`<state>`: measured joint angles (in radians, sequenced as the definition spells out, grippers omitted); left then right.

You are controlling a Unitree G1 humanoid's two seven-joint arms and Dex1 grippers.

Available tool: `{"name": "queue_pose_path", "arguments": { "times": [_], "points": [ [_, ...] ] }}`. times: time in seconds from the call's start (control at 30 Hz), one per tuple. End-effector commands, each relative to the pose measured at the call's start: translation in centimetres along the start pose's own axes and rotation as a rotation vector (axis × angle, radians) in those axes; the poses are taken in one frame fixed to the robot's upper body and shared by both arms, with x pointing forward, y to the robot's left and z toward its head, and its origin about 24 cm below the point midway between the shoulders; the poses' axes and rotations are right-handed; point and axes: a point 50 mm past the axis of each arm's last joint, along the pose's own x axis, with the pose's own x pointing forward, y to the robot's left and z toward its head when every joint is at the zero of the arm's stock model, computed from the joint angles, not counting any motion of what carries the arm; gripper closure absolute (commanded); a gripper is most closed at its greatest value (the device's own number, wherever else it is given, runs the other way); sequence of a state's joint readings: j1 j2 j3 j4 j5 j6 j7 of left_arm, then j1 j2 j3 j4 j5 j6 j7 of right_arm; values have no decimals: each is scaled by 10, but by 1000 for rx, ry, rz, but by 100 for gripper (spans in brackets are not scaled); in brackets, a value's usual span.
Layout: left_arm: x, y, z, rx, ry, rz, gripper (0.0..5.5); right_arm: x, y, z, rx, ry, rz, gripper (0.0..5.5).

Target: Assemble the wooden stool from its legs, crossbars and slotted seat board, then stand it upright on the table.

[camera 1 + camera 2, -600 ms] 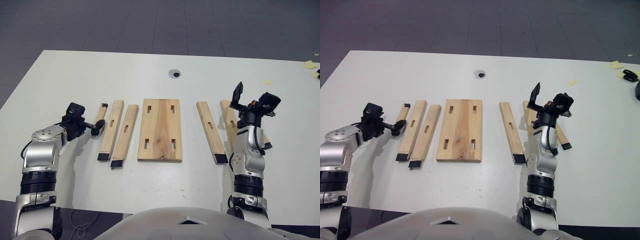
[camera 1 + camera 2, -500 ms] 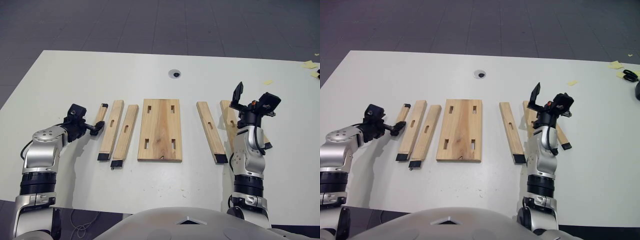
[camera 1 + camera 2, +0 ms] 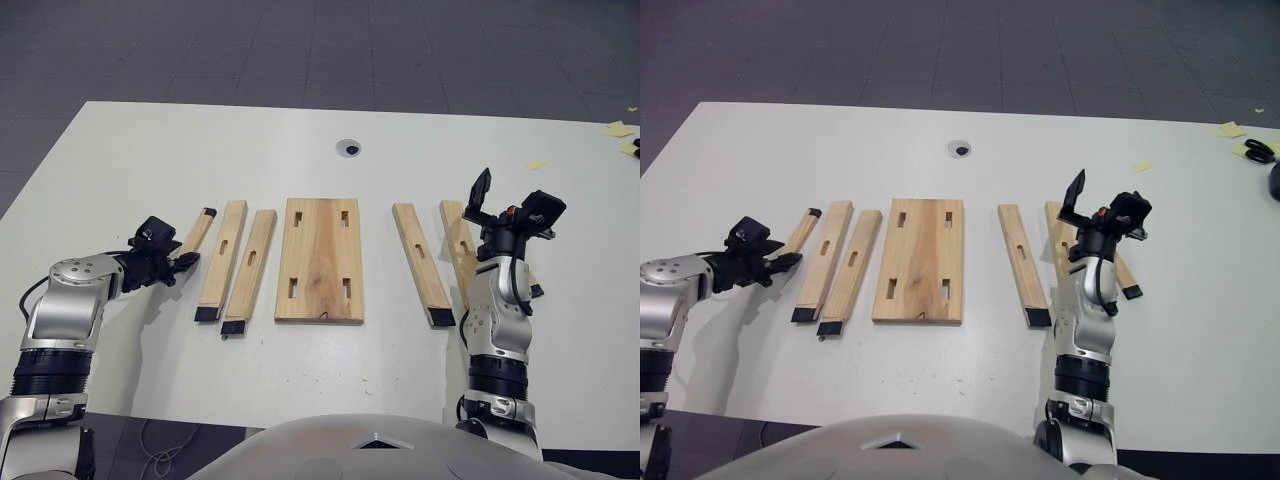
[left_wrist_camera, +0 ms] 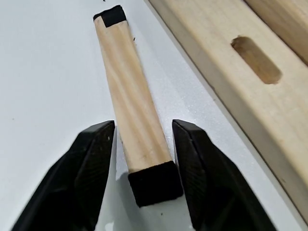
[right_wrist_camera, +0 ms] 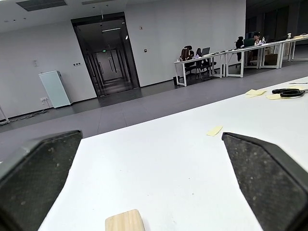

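My left end effector is partly closed, jaws straddling the black-capped near end of the thin crossbar, which lies toward the worktop's left edge. I'd centre it, close squarely on bare wood, then lift level. My right end effector is released, raised near the right edge.

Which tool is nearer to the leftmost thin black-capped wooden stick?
Left. The left tool straddles the near end of the thin black-capped wooden stick; the right tool is raised beyond the slotted wooden seat board.
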<state>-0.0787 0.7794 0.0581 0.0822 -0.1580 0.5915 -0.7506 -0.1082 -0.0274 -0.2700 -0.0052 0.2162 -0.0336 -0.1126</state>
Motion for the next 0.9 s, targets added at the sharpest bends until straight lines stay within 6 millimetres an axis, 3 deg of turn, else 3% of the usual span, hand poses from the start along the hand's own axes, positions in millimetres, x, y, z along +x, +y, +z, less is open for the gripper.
{"name": "queue_pose_path", "arguments": {
  "times": [0.03,0.2,0.27,0.33,0.4,0.47,0.53,0.6,0.7,0.9],
  "points": [
    [1,-6,-32,-29,153,-20,401,-1,0,0,-4,8,-5,10],
    [2,-6,-26,8,138,-27,421,-2,0,1,-4,8,-4,10],
    [2,-1,-13,5,71,12,421,-1,1,3,-1,4,9,10],
    [0,12,16,27,-69,114,421,3,4,9,7,-5,40,10],
    [-7,25,65,44,-303,248,421,9,15,22,73,-15,116,10],
    [-17,22,111,77,-530,292,421,13,36,39,287,7,254,10],
    [-22,-1,150,107,-741,219,421,6,69,65,611,54,528,10],
    [-22,-32,169,149,-850,84,421,-5,93,87,777,94,771,10],
    [-14,-79,182,235,-930,-167,421,-17,104,103,907,135,944,10],
    [-3,-126,184,266,-964,-355,421,-25,117,106,944,269,1067,10]
  ]
}}
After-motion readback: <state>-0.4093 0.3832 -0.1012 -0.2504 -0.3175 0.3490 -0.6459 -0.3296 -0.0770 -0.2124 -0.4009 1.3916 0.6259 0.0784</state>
